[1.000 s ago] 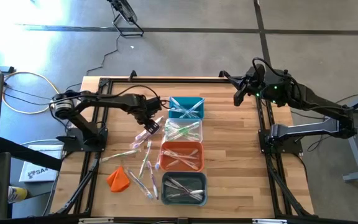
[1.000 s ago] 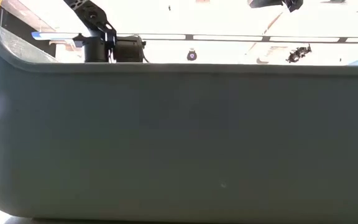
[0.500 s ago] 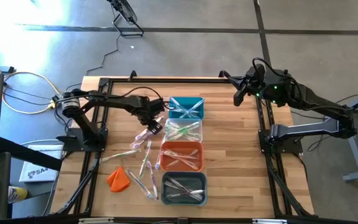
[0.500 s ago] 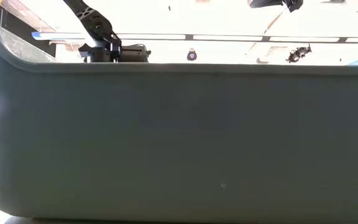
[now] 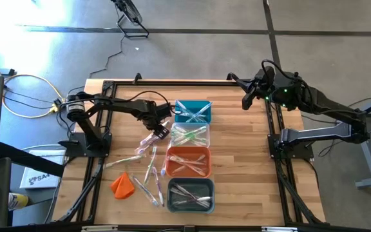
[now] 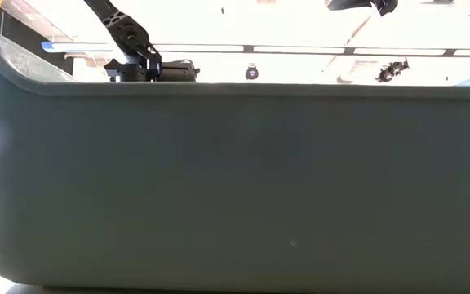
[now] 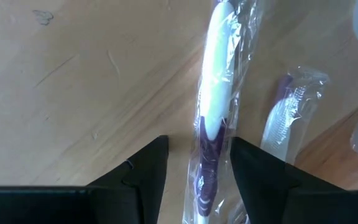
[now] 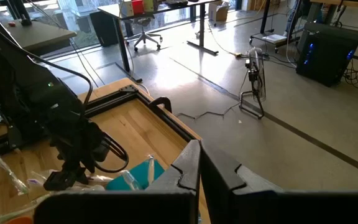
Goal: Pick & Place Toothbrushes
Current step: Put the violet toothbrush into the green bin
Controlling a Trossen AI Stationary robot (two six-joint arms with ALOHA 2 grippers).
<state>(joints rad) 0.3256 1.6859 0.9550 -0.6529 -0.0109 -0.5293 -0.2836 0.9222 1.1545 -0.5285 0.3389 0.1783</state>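
Several wrapped toothbrushes [image 5: 148, 166] lie loose on the wooden table, left of a row of bins. My left gripper [image 5: 162, 127] points down over the ones beside the clear bin [image 5: 190, 135]. In the left wrist view it [image 7: 199, 146] is open, one finger on each side of a white and purple toothbrush [image 7: 218, 93] lying flat in its clear wrapper. Whether the wrapper touches a finger, I cannot tell. Beside it lies another wrapped toothbrush [image 7: 284, 118]. My right gripper [image 5: 245, 102] hangs shut, high over the table's far right corner.
Teal [image 5: 192, 111], clear, orange [image 5: 188, 161] and grey [image 5: 190, 194] bins stand in a row, each holding toothbrushes. An orange lump [image 5: 122, 185] lies near the front left. The grey bin's wall [image 6: 235, 188] fills most of the low view.
My left gripper has sunk toward the toothbrushes beside the clear bin; in the low view it has dropped down to the grey bin's rim.
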